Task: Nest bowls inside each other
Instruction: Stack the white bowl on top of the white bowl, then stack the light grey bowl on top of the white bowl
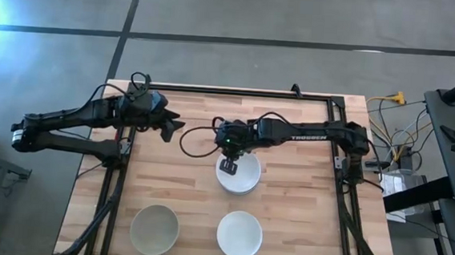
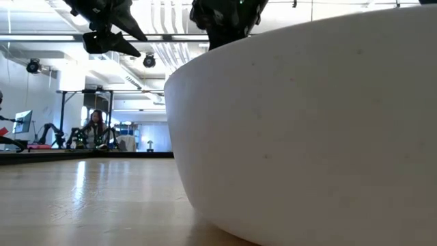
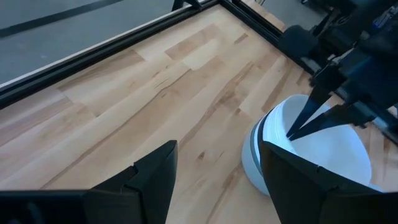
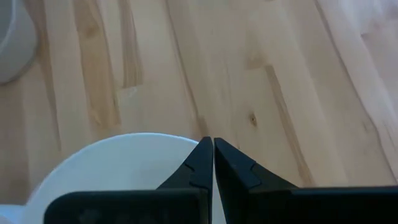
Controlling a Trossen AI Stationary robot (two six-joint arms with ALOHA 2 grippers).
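White bowls stacked [image 1: 239,175] mid-table sit under the right gripper [image 1: 229,165] from above, two single bowls [image 1: 155,228] nearer the front edge, while its own wrist view shows jaws pressed together over the rim, and the left gripper [image 3: 214,177] hangs part open.

Bowl stack [image 1: 239,175]: white. Bowl [image 1: 239,234] beside it: white. Third bowl [image 1: 154,228]: pale grey-green. Table [image 1: 176,172]: light wood, plank-grained, black frame [image 1: 238,91]. Arms: black.
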